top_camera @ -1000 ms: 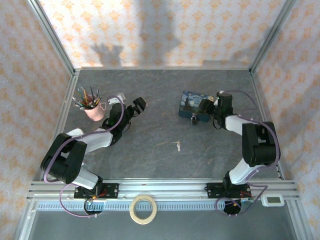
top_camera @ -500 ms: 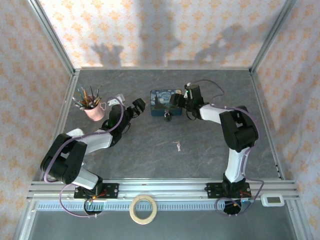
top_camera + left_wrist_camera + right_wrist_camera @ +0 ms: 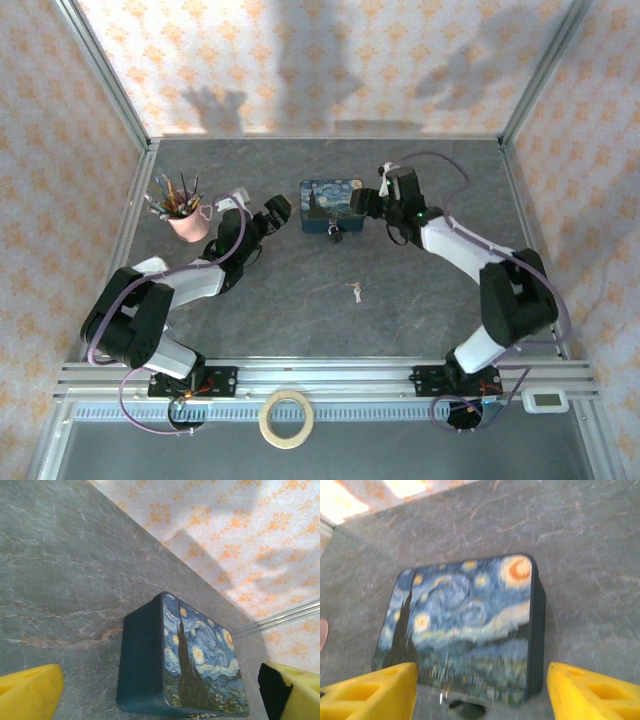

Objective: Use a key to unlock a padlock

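Note:
The blue starry-night tin (image 3: 332,203) lies at the back middle of the table. The tiny dark padlock (image 3: 335,234) hangs at its near edge and shows blurred in the right wrist view as the padlock (image 3: 467,710). The small pale key (image 3: 355,291) lies alone on the grey table, nearer the arms. My right gripper (image 3: 372,203) is open just right of the tin, its yellow fingers (image 3: 375,692) spread on either side of the tin (image 3: 465,625). My left gripper (image 3: 280,208) is open just left of the tin (image 3: 195,670), holding nothing.
A pink cup of coloured pencils (image 3: 185,215) stands at the back left, close to the left arm. A tape roll (image 3: 286,418) and a small white device (image 3: 545,400) rest on the front rail. Patterned walls and metal frame posts enclose the table.
The tin with its padlock slid left from the right side to the middle, with the right gripper behind it. The right arm then swung its elbow outward. The left arm and key stayed put.

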`<state>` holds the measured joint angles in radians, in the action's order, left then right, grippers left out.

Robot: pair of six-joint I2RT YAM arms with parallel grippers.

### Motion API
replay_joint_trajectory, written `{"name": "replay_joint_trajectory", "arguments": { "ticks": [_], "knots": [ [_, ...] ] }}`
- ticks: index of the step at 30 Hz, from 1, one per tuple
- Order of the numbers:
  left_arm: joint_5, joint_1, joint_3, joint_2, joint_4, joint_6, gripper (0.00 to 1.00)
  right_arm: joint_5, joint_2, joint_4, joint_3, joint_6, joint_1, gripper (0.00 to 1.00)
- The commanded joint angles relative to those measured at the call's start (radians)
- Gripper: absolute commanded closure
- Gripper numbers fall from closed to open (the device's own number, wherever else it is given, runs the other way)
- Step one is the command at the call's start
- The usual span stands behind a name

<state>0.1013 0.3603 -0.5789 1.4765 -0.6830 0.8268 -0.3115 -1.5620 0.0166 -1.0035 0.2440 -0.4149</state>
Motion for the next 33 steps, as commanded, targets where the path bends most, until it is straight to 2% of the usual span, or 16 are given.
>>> {"name": "replay_joint_trajectory", "arguments": {
  "ticks": [1, 6, 10, 14, 23, 33],
  "knots": [
    [0.044, 0.006, -0.02, 0.025, -0.054, 0.034, 0.01, 0.005, 0.054, -0.11, 0.089, 0.015, -0.071, 0.38],
    [0.064, 0.01, -0.015, 0.036, -0.074, 0.051, 0.01, 0.048, 0.074, -0.221, 0.137, 0.026, -0.197, 0.45],
    [0.074, 0.014, -0.005, 0.034, -0.084, 0.061, 0.01, 0.062, 0.049, -0.231, 0.167, 0.044, -0.261, 0.49],
    [0.076, 0.017, 0.009, 0.025, -0.079, 0.064, 0.01, 0.144, 0.0, -0.262, 0.17, 0.034, -0.308, 0.5],
    [0.077, 0.021, 0.008, 0.022, -0.078, 0.073, 0.01, 0.171, -0.036, -0.249, 0.214, 0.038, -0.33, 0.5],
    [0.075, 0.029, 0.011, 0.043, -0.107, 0.096, 0.01, 0.154, 0.041, -0.251, 0.281, 0.127, -0.387, 0.57]
  ]
}}
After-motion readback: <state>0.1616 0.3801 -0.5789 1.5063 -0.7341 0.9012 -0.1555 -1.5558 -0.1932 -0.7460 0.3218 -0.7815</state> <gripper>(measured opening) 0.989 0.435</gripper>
